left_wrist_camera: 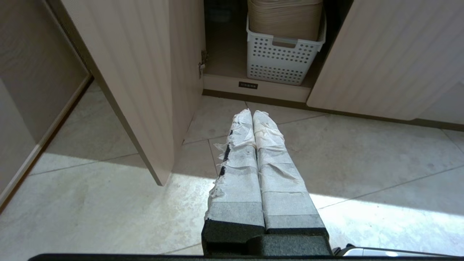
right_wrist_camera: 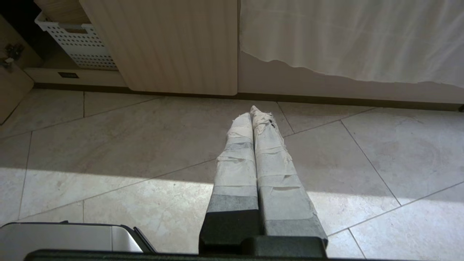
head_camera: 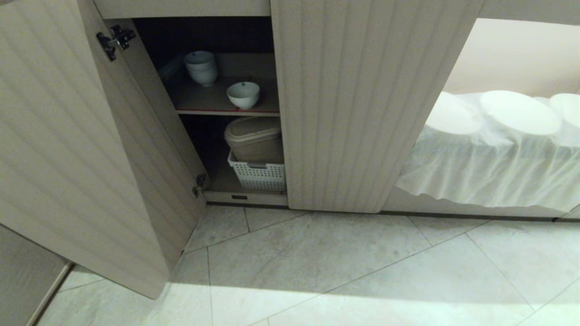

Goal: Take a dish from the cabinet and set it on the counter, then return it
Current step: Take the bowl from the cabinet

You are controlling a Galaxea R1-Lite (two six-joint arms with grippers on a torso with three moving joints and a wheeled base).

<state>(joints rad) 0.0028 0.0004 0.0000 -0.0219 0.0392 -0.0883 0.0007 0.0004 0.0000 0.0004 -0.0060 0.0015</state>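
Inside the open cabinet, a white dish sits on the upper shelf. Left gripper and right gripper hover over floor, fingers pressed together, empty.

You are looking into a kitchen: a fluted beige cabinet stands open on white bowls, a perforated basket and covered plates, above a pale tiled floor.
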